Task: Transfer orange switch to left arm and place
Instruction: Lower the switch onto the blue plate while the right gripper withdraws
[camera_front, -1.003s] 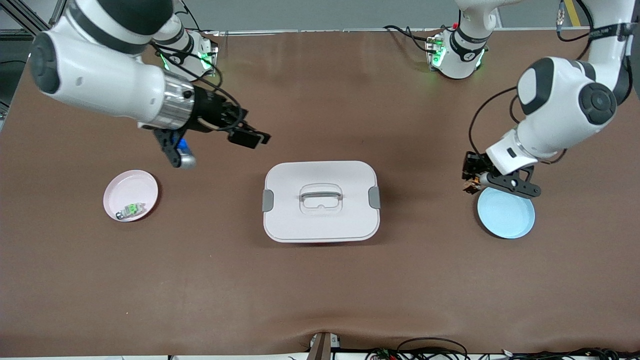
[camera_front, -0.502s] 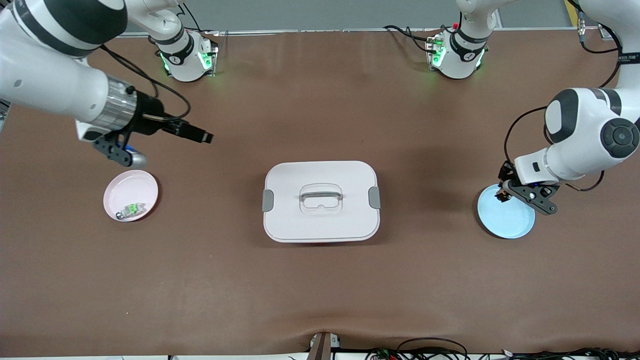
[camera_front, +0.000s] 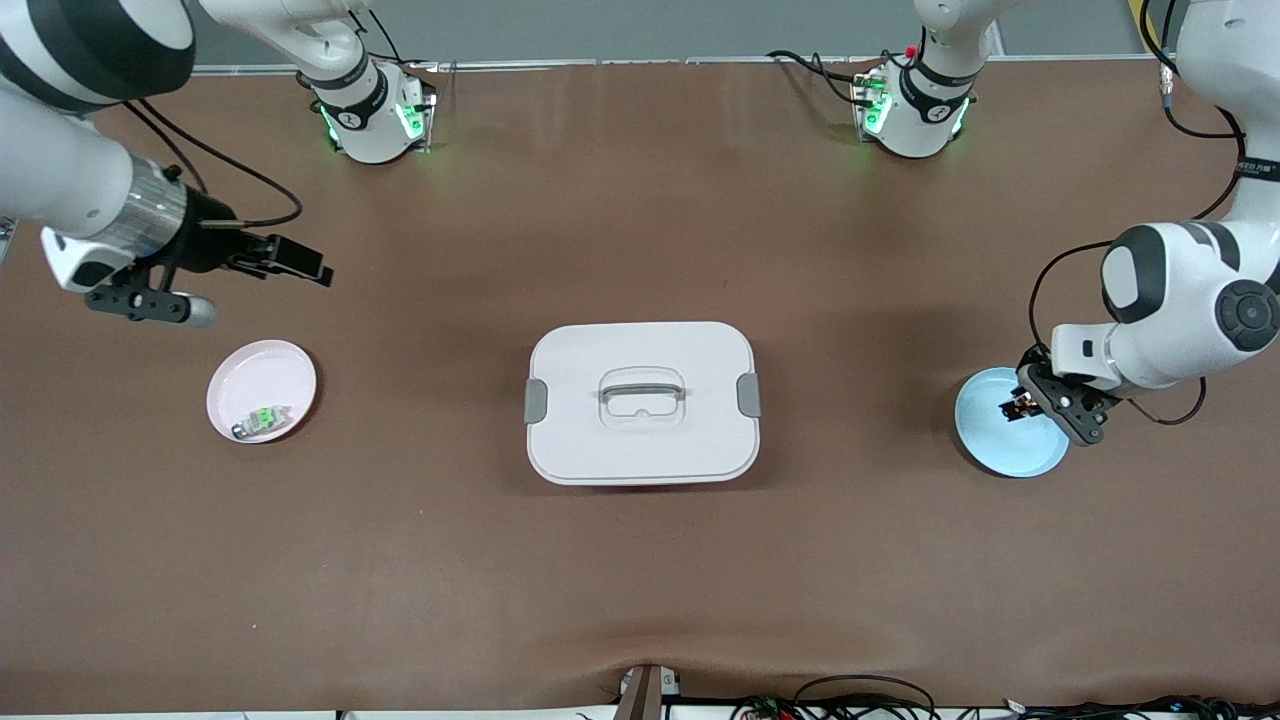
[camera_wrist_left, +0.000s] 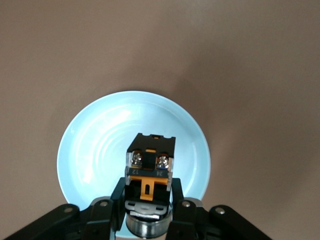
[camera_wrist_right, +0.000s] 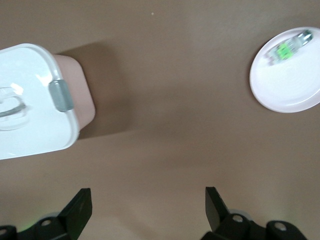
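Front view: left gripper (camera_front: 1012, 408) low over blue plate (camera_front: 990, 440) at left arm's end of desk (camera_front: 640, 560) — fingers clamped on orange switch (camera_wrist_left: 150, 161). Right gripper (camera_front: 300, 262) up over bare desk near pink plate (camera_front: 262, 375) — fingers wide apart, holding nothing. White box (camera_front: 642, 402) mid-desk between plates.

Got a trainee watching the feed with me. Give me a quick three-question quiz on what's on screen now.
1. True or false: the left end effector holds the orange switch over the blue plate.
2. What lies on the pink plate? A) green-and-silver component B) nothing
3. What stands between the two plates?

Key: 1 true. 2 A. 3 the white box. The right end effector is open over bare table.
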